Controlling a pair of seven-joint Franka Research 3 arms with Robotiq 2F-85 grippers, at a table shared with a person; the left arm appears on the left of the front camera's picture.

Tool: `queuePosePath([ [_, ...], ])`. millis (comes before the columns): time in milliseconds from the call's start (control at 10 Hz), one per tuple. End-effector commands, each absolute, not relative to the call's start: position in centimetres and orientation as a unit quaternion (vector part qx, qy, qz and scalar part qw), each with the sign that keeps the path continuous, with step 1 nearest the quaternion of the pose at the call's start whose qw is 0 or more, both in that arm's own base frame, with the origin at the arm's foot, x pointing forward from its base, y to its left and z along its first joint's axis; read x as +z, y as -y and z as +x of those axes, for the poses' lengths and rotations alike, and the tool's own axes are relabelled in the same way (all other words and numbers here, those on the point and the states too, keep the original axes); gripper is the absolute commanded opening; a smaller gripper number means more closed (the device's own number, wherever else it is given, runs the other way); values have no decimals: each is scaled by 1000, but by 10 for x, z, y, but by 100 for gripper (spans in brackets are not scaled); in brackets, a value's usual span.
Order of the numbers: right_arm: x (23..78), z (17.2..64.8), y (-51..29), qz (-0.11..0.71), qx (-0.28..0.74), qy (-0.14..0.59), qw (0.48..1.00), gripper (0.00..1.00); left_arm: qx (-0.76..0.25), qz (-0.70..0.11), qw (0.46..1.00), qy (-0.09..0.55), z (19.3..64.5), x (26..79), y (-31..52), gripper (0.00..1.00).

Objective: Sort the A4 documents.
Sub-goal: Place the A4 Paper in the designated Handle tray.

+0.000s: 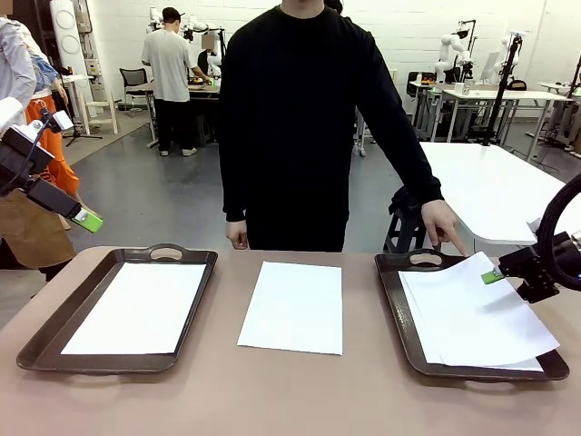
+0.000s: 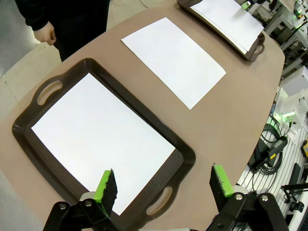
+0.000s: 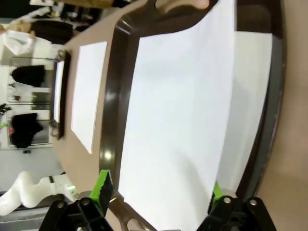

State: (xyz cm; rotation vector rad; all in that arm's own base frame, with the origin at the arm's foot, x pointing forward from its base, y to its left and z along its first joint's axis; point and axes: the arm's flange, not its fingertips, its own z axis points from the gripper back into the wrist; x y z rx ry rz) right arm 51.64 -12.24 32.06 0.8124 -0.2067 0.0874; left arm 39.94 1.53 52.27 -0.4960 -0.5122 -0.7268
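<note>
Three places hold A4 documents. One sheet (image 1: 136,309) lies flat in the left dark brown tray (image 1: 54,318). Another sheet (image 1: 292,307) lies on the bare table in the middle. In the right tray (image 1: 395,309) a skewed top sheet (image 1: 472,313) rests on others, its corner hanging over the rim. My right gripper (image 1: 495,274) hovers at that sheet's far right edge, open; in the right wrist view its fingers (image 3: 159,192) stand wide apart over the sheet (image 3: 178,110). My left gripper (image 1: 88,220) is raised at the far left, open, above the left tray's sheet (image 2: 101,139).
A person in black stands at the far side, with one hand (image 1: 445,227) reaching down to the right tray's far handle. The table's rounded far-left edge (image 2: 250,120) runs close to the left tray. Bare tabletop lies between the trays and the middle sheet.
</note>
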Motion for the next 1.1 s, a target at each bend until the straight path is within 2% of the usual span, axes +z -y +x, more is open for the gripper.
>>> queuePosePath([
  [0,331,505,102,340,52,97,934,100,-351,-239,871,246,399,522,-16,100],
  [500,344,495,75,260,32,81,962,100,-351,-239,871,246,399,522,-16,100],
  [800,349,498,72,168,6,116,979,100,-351,-239,871,246,399,522,-16,100],
  [1000,351,499,67,146,1,129,981,100,-351,-239,871,246,399,522,-16,100],
])
